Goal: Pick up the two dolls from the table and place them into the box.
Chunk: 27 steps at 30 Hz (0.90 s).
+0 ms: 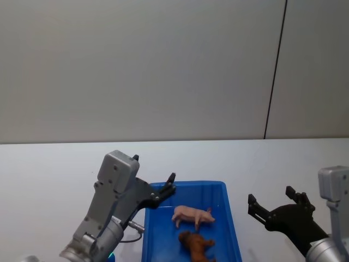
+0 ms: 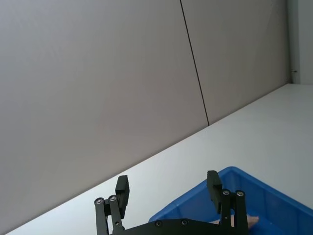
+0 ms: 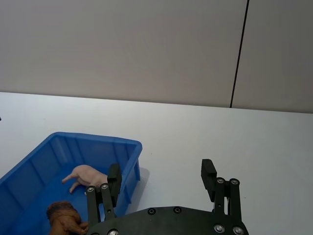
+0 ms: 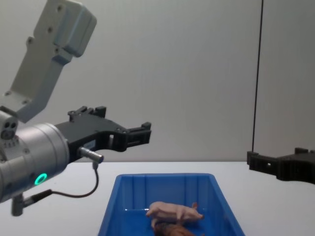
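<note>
Two claws were noted, both spread wide and gripping nothing. The left claw hung above the far left corner of the box, clear of its rim. The right claw hung over the bare tabletop, just right of the box. The pig lay inside the box, mid-floor. The brown doll lay inside too, just beside the pig on the robot's side. Contact between them could not be determined.
</note>
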Each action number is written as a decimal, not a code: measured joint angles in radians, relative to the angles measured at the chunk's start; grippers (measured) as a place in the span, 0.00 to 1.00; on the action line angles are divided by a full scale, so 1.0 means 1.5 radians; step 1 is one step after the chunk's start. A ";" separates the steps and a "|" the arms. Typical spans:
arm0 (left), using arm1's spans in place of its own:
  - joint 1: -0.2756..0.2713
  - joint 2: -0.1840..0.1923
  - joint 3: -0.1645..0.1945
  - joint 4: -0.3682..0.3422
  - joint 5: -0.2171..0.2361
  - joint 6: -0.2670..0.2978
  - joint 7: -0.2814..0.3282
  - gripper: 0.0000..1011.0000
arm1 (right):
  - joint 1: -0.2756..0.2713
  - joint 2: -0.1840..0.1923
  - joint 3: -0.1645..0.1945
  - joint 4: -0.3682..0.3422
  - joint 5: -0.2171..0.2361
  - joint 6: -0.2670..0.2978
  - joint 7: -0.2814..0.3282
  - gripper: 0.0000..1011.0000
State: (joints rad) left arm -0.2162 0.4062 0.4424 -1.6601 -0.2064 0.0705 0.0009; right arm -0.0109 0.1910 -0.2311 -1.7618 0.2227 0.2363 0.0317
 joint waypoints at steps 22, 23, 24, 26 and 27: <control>0.080 0.076 -0.038 -0.089 -0.097 0.131 0.064 0.99 | -0.009 0.006 0.003 -0.009 0.002 0.000 -0.011 0.99; 0.083 0.078 -0.039 -0.092 -0.103 0.135 0.067 0.99 | -0.009 0.006 0.003 -0.009 0.002 0.000 -0.011 0.99; 0.087 0.080 -0.040 -0.094 -0.107 0.138 0.069 0.99 | -0.010 0.006 0.003 -0.009 0.002 0.000 -0.012 0.99; 0.096 0.087 -0.044 -0.101 -0.119 0.147 0.075 0.99 | -0.010 0.006 0.003 -0.010 0.002 0.000 -0.012 0.99; 0.100 0.090 -0.045 -0.104 -0.124 0.150 0.078 0.99 | -0.010 0.006 0.003 -0.010 0.002 0.000 -0.012 0.99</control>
State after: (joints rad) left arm -0.0660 0.5407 0.3744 -1.8161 -0.3930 0.2957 0.1186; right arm -0.0257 0.1998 -0.2259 -1.7764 0.2260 0.2358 0.0136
